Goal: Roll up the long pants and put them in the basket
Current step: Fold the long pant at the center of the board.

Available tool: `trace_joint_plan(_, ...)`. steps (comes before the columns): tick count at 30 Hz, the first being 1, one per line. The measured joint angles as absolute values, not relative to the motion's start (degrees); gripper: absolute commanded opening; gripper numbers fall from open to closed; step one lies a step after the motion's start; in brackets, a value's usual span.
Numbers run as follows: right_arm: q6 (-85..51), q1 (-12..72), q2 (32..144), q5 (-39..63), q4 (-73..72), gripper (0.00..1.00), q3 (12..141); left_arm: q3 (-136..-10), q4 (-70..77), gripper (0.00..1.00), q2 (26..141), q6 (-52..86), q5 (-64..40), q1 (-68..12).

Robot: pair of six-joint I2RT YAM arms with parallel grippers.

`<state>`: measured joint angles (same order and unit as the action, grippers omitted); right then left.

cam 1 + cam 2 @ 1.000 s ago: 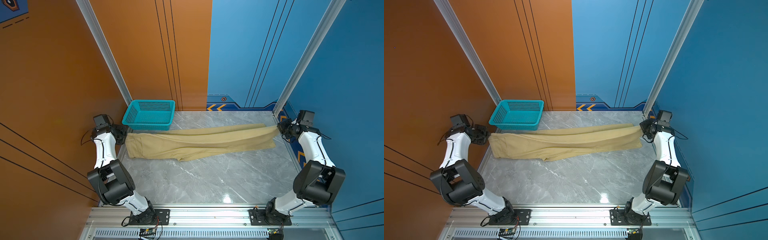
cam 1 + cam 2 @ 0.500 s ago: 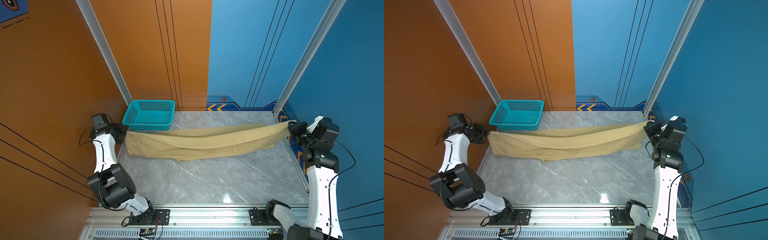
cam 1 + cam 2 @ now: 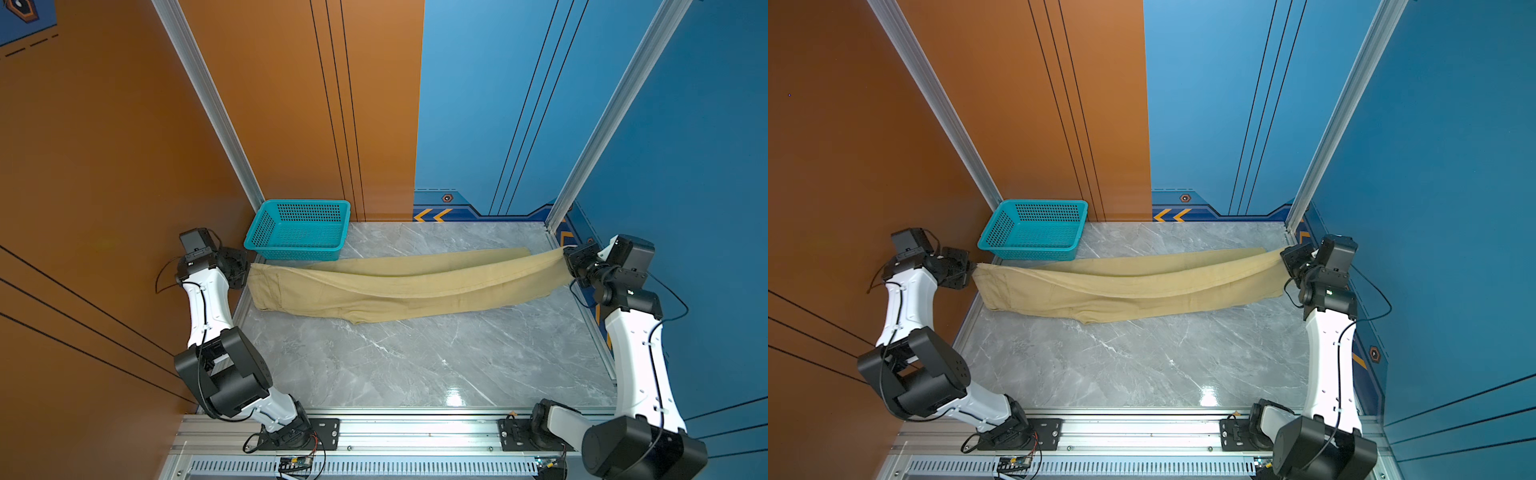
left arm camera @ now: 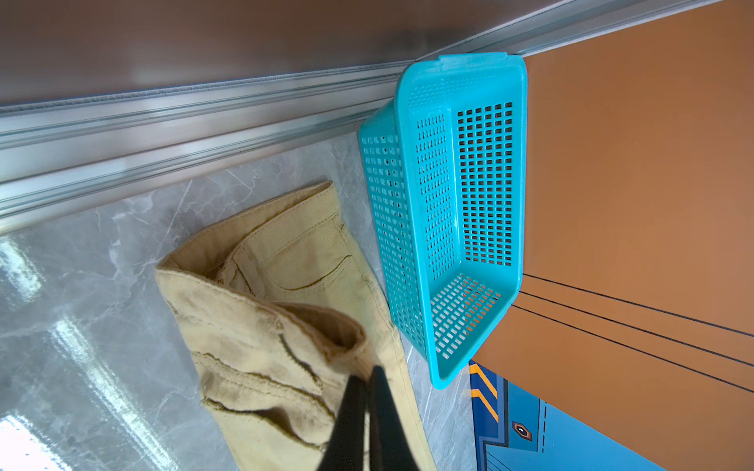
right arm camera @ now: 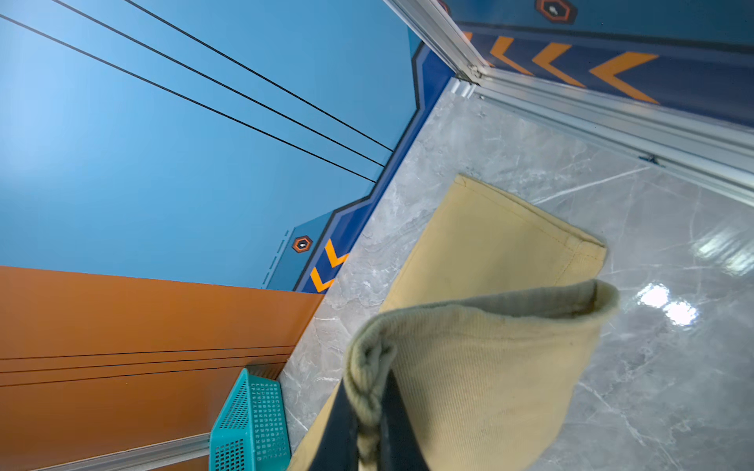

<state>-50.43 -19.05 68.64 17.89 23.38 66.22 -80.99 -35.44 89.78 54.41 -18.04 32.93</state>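
The pants (image 3: pixel 395 286) are strung across the back of the worktop (image 3: pixel 415 361), just in front of the teal basket (image 3: pixel 299 226). The waist end is by the left arm and the leg ends are by the right. The left end effector (image 3: pixel 245 270) is pressed together on the cloth near the waistband (image 4: pixel 253 222), held well up at the worktop's edge, much as it was a second ago.

The change is all on the other side. The right arm has straightened up. The right end effector (image 3: pixel 567 259), pinching a bunched bit of one leg's hem (image 5: pixel 489 301), has carried that hem up and outward past the worktop's edge. That leg now hangs as a sagging span between the two grips. The other leg lies flat behind it, and the lower fold rests on the marble.

To my eye this is straightening, not rolling: no turn of cloth has been made yet. The stretch should pull the creases out, so the pants can be laid down flat and the roll begun from one end.
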Motion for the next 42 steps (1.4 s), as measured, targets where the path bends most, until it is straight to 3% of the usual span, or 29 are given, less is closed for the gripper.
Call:
trace_joint_plan(16,-47.83,-17.67,90.83,13.08,21.76,0.00,73.47,-83.26,-35.33,0.00,95.18,53.95,-16.38,30.79)
trace_joint_plan(20,-47.79,-17.65,88.62,11.92,21.96,0.00,73.12,-83.26,-35.31,0.00,95.29,53.78,-16.01,30.74)
trace_joint_plan(30,-46.70,-17.61,71.22,8.38,25.06,0.00,69.76,-84.01,-35.29,0.00,96.12,53.80,-15.99,30.72)
trace_joint_plan(42,-46.52,-17.61,96.07,7.62,24.86,0.00,73.60,-84.07,-35.18,0.00,96.33,53.78,-15.99,30.61)
